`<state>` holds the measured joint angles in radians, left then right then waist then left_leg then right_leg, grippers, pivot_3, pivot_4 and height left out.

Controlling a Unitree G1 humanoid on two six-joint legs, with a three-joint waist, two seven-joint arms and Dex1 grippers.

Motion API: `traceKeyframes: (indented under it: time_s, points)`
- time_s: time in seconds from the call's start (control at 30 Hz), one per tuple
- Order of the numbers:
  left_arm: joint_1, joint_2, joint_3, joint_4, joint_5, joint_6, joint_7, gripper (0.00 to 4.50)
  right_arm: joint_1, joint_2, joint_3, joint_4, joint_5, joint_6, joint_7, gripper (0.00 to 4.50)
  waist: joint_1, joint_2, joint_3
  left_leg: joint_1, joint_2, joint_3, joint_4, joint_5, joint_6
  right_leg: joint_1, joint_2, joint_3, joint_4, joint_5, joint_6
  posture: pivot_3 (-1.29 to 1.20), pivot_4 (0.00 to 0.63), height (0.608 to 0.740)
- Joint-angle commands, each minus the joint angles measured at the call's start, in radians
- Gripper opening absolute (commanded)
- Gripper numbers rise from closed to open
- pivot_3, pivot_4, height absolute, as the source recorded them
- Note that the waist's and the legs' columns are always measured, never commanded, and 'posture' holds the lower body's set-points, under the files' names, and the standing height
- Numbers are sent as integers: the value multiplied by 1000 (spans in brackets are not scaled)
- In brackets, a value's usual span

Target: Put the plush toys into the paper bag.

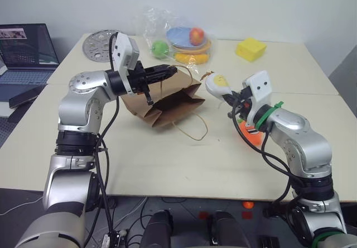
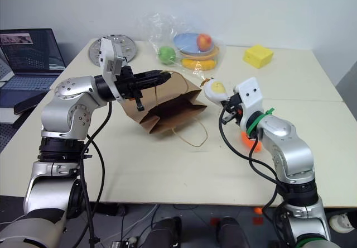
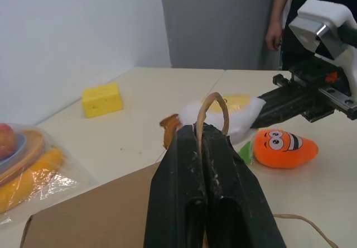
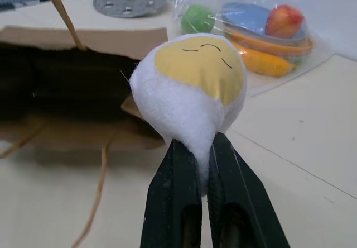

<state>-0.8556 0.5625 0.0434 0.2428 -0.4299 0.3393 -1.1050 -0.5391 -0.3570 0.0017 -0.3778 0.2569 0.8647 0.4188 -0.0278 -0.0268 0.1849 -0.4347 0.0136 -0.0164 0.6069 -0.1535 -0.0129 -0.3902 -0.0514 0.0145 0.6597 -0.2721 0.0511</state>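
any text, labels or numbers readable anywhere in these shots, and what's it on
None can be read.
Laptop screen: shows a window, content too small to read.
Egg plush: only a stitched face, no lettering.
Carrot plush: only a printed face, no lettering.
Paper bag: plain brown, no print visible.

A yellow block, plastic bag (fruit inside), metal plate and laptop.

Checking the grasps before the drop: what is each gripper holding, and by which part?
Left gripper pinches the paper bag by its upper loop handle. Right gripper grips the egg plush by its white edge.
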Motion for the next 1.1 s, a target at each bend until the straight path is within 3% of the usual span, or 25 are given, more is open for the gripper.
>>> traceKeyframes:
  time_s: [0.03,0.27,0.43,0.63,0.8,1.1]
  points:
    - [-26,5,9,-17,-1,-15,-4,0,-8,-14,28,-65,0,24,-11,16,0,0,0,0,0,0,0,0,0,0,0,0,0,0,0,0,150,740]
    - [-26,7,7,-15,3,-17,-3,0,48,-119,112,-165,51,125,78,16,3,0,0,-1,-1,0,0,0,0,0,-2,1,-2,0,0,0,150,740]
    - [-24,2,8,-20,0,-14,-1,0,38,-126,118,-192,88,143,102,16,2,0,0,-1,-1,0,0,0,0,0,-2,0,-2,0,0,0,150,740]
    - [-25,-2,2,-24,-3,-8,-11,0,-31,-76,187,-149,91,158,95,16,-1,0,0,-1,-1,-1,0,0,0,0,-2,0,-2,0,0,0,150,740]
    - [-34,-22,-5,-28,-7,-1,-16,0,-98,5,273,27,30,62,87,16,-1,0,0,-1,-1,-1,0,0,0,0,-2,0,-2,0,0,0,150,740]
    - [-31,-24,-19,-80,-40,63,-60,0,-262,184,304,354,-46,-90,63,16,-2,0,0,-1,-1,0,0,0,0,0,0,-1,-1,0,1,0,150,740]
